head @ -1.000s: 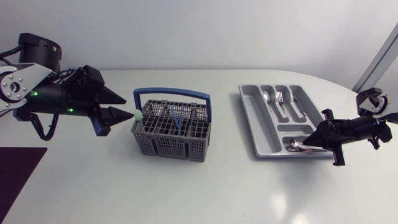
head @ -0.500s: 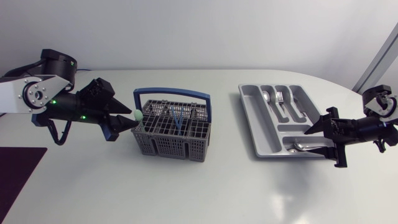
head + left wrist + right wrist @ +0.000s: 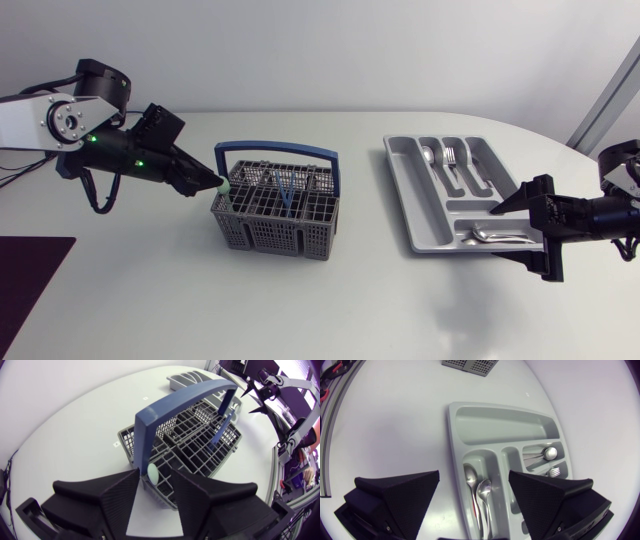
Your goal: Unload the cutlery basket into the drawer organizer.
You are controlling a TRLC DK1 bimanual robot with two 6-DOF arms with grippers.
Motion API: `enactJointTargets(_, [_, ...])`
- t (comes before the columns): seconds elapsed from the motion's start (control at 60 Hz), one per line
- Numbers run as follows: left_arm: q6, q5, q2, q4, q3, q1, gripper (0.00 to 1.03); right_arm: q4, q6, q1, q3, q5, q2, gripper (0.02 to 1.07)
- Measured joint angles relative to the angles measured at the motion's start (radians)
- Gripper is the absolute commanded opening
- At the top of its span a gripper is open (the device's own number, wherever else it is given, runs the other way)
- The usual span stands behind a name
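Observation:
The grey cutlery basket (image 3: 270, 215) with a blue handle (image 3: 275, 150) stands left of the table's middle. My left gripper (image 3: 210, 184) is at its left end. In the left wrist view its fingers (image 3: 120, 492) stand open, close around a mint-green handle tip (image 3: 153, 473) that sticks up from the basket (image 3: 200, 455). A blue utensil (image 3: 220, 430) leans deeper inside. The grey organizer (image 3: 430, 215) lies to the right. My right gripper (image 3: 508, 235) hangs open just off its near right end. Between its wide fingers, two spoons (image 3: 482, 491) lie in one compartment of the organizer (image 3: 500, 415).
A spoon (image 3: 543, 455) and a fork (image 3: 555, 471) rest in other compartments of the organizer. A dark mat (image 3: 28, 275) covers the table's front left corner. Bare white tabletop lies between the basket and the organizer.
My left gripper swung down to the basket's left end and narrowed around the green tip. My right gripper opened, let go of a spoon in the organizer, and drew back.

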Motion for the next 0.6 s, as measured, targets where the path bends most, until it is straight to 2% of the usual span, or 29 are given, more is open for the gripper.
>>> enactJointTargets(0.183, [-0.014,0.001,0.021,-0.069,0.039,0.0,0.4,-0.022,0.012,0.0,-0.007,-0.003,-0.042,1.03])
enactJointTargets(0.6, [-0.023,0.003,0.074,-0.075,0.042,0.0,0.39,-0.037,0.02,0.007,-0.039,-0.011,-0.113,1.03])
